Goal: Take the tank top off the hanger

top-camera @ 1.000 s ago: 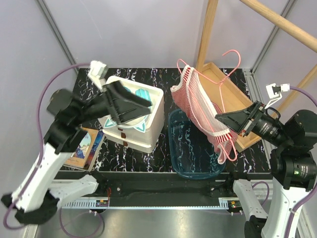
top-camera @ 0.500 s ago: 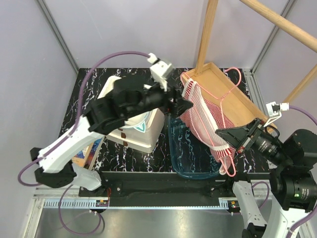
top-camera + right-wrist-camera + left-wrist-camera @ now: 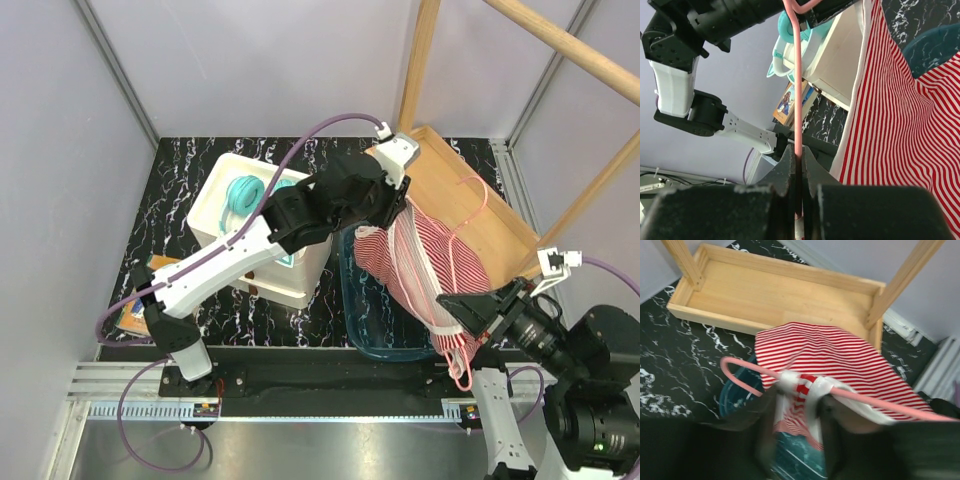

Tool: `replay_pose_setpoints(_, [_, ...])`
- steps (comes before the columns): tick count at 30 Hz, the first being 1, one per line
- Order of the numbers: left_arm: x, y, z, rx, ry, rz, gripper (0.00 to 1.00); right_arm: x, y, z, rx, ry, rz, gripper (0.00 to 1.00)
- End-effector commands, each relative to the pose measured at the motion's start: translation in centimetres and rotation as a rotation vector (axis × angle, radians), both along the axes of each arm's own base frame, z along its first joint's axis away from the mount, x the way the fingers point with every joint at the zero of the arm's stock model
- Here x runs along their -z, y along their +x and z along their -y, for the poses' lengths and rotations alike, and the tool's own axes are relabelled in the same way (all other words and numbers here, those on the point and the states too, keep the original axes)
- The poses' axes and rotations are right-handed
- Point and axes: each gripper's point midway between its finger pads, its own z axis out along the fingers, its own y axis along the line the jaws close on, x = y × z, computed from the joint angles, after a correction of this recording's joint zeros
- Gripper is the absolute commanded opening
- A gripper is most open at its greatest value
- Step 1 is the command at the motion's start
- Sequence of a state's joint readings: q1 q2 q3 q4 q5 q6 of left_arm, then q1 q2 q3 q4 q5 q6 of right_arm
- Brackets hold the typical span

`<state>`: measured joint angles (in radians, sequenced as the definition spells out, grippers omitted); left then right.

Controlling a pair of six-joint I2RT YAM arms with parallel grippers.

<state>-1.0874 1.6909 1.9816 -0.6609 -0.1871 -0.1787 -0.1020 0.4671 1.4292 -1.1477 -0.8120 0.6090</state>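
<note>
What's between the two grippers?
The tank top on the hanger stretches from left gripper to right gripper, clearest in the top external view.

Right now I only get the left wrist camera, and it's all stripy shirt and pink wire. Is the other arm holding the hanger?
Observer: Yes. On the right wrist camera the right end effector is shut on the pink wire of the hanger.
Operator: Is the top of it stuck on anything?
Observer: It doesn't look so. From above, the hook shows over the wooden tray, apart from both poles.
Operator: What's off to the side that I can't see?
Observer: A white box with something teal inside stands beside the blue tub, on the left arm's side.
</note>
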Motion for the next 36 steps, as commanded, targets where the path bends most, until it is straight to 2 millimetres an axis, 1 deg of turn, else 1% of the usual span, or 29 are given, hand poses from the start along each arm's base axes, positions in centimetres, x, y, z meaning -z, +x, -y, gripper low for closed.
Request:
replay_pose_setpoints(1, [-2.5, 1.0, 0.4, -0.036, -0.042, 0.068, 0.21, 0.2, -2.3, 0.2, 0.038, -0.026, 0.044, 0.00])
replay_pose_setpoints(2, [-2.7, 1.0, 0.4, -0.035, -0.046, 0.070, 0.17, 0.5, -2.9, 0.3, 0.052, -0.037, 0.053, 0.00])
replay_pose_setpoints(3, [-2.6, 0.9, 0.6, -0.021, -0.046, 0.069, 0.12, 1.4, -3.0, 0.9, 0.093, -0.050, 0.018, 0.00])
replay_pose_setpoints(4, [-2.9, 0.8, 0.7, -0.013, -0.051, 0.074, 0.08, 2.0, -3.2, 1.2, 0.112, -0.071, 0.017, 0.00])
replay_pose_setpoints(5, [-3.1, 0.9, 0.7, -0.007, -0.044, 0.087, 0.04, 2.2, -3.8, 1.4, 0.130, -0.085, 0.030, 0.00])
replay_pose_setpoints(6, [-3.2, 1.0, 0.6, -0.009, -0.041, 0.095, 0.00, 2.9, -4.3, 1.7, 0.153, -0.100, 0.015, 0.00])
replay_pose_setpoints(7, [-3.5, 1.1, 0.4, -0.016, -0.040, 0.104, 0.00, 3.3, -4.8, 1.9, 0.161, -0.130, 0.032, 0.00])
replay_pose_setpoints(8, [-3.6, 1.4, 0.2, -0.025, -0.034, 0.114, 0.00, 3.3, -5.7, 2.1, 0.173, -0.148, 0.064, 0.00])
replay_pose_setpoints(9, [-3.8, 1.7, 0.0, -0.032, -0.038, 0.120, 0.00, 4.1, -6.2, 2.3, 0.188, -0.166, 0.048, 0.00])
replay_pose_setpoints(10, [-4.1, 2.4, -0.2, -0.046, -0.043, 0.121, 0.00, 4.3, -6.7, 2.3, 0.180, -0.193, 0.068, 0.00])
replay_pose_setpoints(12, [-4.4, 3.1, -0.4, -0.048, -0.066, 0.103, 0.00, 4.7, -8.1, 1.7, 0.140, -0.205, 0.099, 0.00])
replay_pose_setpoints(13, [-4.5, 4.0, -0.5, -0.060, -0.078, 0.094, 0.00, 4.7, -8.5, 1.5, 0.125, -0.209, 0.119, 0.00])
replay_pose_setpoints(15, [-4.3, 4.3, -0.1, -0.042, -0.101, 0.060, 0.00, 4.3, -9.9, 0.8, 0.087, -0.197, 0.179, 0.00])
replay_pose_setpoints(16, [-4.1, 4.9, -0.1, -0.049, -0.106, 0.047, 0.00, 4.2, -10.3, 0.6, 0.072, -0.190, 0.191, 0.00])
replay_pose_setpoints(18, [-4.1, 4.9, 0.2, -0.040, -0.137, 0.009, 0.00, 3.9, -11.2, 0.2, 0.049, -0.181, 0.210, 0.00])
replay_pose_setpoints(20, [-3.9, 5.1, 0.5, -0.035, -0.146, -0.010, 0.00, 3.5, -11.7, 0.4, 0.064, -0.184, 0.238, 0.00])
replay_pose_setpoints(24, [-3.9, 5.7, 0.3, -0.059, -0.169, -0.038, 0.00, 3.2, -12.5, -0.2, 0.014, -0.168, 0.247, 0.00])
replay_pose_setpoints(25, [-4.4, 6.2, -0.1, -0.070, -0.186, -0.041, 0.00, 3.2, -12.6, -0.3, 0.010, -0.164, 0.243, 0.00])
replay_pose_setpoints(28, [-5.2, 7.0, -1.0, -0.095, -0.222, -0.054, 0.00, 3.6, -13.0, -0.4, -0.002, -0.160, 0.236, 0.00])
replay_pose_setpoints(30, [-5.2, 6.9, -1.2, -0.090, -0.226, -0.060, 0.00, 4.1, -12.7, -0.3, 0.012, -0.155, 0.214, 0.00])
replay_pose_setpoints(31, [-5.1, 6.8, -1.3, -0.086, -0.222, -0.063, 0.00, 4.2, -12.6, -0.2, 0.019, -0.155, 0.214, 0.00])
replay_pose_setpoints(32, [-4.7, 6.5, -1.2, -0.076, -0.220, -0.079, 0.00, 3.8, -12.4, -0.1, 0.033, -0.154, 0.232, 0.00])
replay_pose_setpoints(34, [-3.3, 5.9, -1.3, -0.069, -0.206, -0.115, 0.00, 3.2, -12.1, 0.1, 0.057, -0.130, 0.249, 0.00])
replay_pose_setpoints(35, [-2.8, 5.1, -1.0, -0.035, -0.201, -0.137, 0.00, 2.1, -11.7, 0.3, 0.085, -0.103, 0.282, 0.00])
replay_pose_setpoints(36, [-1.7, 4.5, -1.0, -0.022, -0.190, -0.155, 0.00, 1.5, -11.4, 0.4, 0.101, -0.086, 0.295, 0.00])
